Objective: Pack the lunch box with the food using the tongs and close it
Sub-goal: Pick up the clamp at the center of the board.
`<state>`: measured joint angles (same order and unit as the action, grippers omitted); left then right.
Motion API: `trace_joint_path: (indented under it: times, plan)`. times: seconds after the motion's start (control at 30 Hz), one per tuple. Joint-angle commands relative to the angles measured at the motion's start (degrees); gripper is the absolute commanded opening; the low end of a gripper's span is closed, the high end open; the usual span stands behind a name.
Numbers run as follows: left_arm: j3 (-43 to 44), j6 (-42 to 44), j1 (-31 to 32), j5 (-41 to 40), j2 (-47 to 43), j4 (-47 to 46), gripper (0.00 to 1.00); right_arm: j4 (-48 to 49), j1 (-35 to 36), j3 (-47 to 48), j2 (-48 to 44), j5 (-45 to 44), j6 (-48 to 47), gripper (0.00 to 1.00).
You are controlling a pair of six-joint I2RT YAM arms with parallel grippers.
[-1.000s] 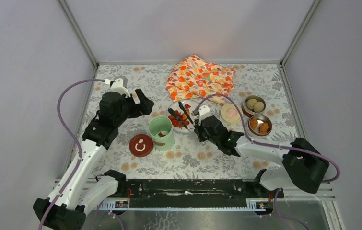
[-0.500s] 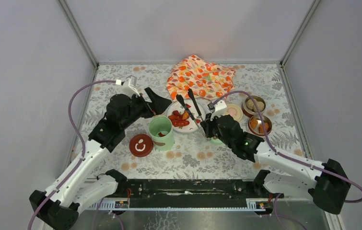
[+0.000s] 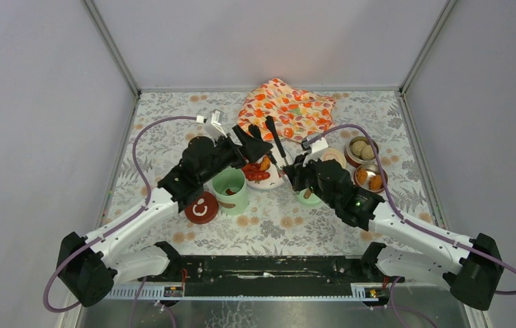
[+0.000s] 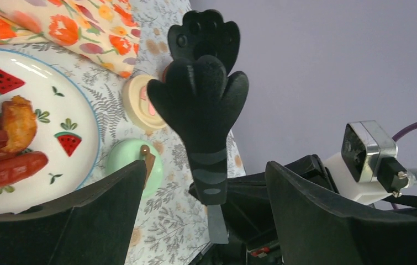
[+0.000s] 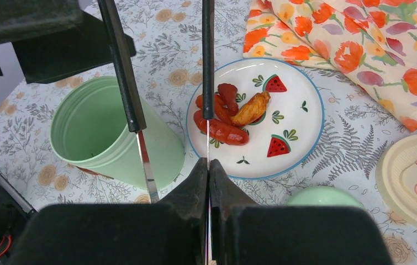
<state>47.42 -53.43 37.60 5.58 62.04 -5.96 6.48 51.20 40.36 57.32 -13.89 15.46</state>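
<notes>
With the right gripper point(image 5: 209, 165) clamped on the slim black paw-tipped metal tongs point(image 4: 200, 105), whose arms are sprung apart and empty, the spread left gripper point(image 4: 206, 182) should centre before squeezing both arms.

Tongs point(image 4: 198, 105): slim and dark, with black paw-shaped tips. The joined end is pinched in my right gripper point(image 5: 208, 165), and the two arms are splayed with the tips raised.

Tall mint-green pot point(image 3: 229, 189): upright, lid off, mid-table.

Dark red lid point(image 3: 201, 208): flat, just left of the pot.

Green lid point(image 5: 319, 196): right of the pot, partly hidden.

Cream lid point(image 5: 416, 179): flat, farther right.

Two steel bowls sit open at the right. The far bowl point(image 3: 376, 145) holds pale beige balls point(image 3: 357, 145). The near bowl point(image 3: 385, 176) holds orange fried chunks point(image 3: 375, 182).

One more fried chunk point(image 5: 250, 109) lies against red sausages point(image 5: 220, 130), just beyond the pot.
</notes>
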Motion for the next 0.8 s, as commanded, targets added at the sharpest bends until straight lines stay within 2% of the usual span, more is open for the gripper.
trace_joint_path:
  times: [0.0,0.2,0.27,0.43,0.5,0.63,0.73,0.77]
  plan:
    - [-0.15,-2.87,1.50,-3.40,1.78,-10.27,0.83,2.73,-0.22,2.97,-1.07,0.70,0.27,0.00]
    - [-3.29,-7.30,1.84,-9.67,1.49,-13.26,0.59,3.44,-0.22,3.29,0.11,1.95,-0.43,0.00]
    - [-3.55,-8.36,1.94,-10.48,1.59,-13.51,0.49,3.75,-0.20,3.69,0.85,2.75,-1.11,0.00]
    - [-3.75,-9.80,1.95,-11.07,1.71,-14.11,0.34,5.39,-0.22,4.72,1.84,4.26,-2.13,0.00]
    - [-4.42,-10.95,1.95,-11.74,1.10,-14.62,0.23,5.58,-0.22,5.43,2.32,4.87,-2.59,0.02]
    - [-6.50,-15.64,1.94,-14.34,-0.94,-14.50,0.09,4.43,-0.22,7.38,2.44,3.71,-4.28,0.16]
    - [-9.03,-20.64,1.94,-16.74,-2.97,-14.75,0.00,4.17,-0.22,8.27,1.45,3.68,-5.94,0.33]
    - [-9.54,-21.95,1.95,-17.28,-3.63,-14.66,0.00,3.39,-0.22,8.96,1.40,4.31,-6.64,0.40]
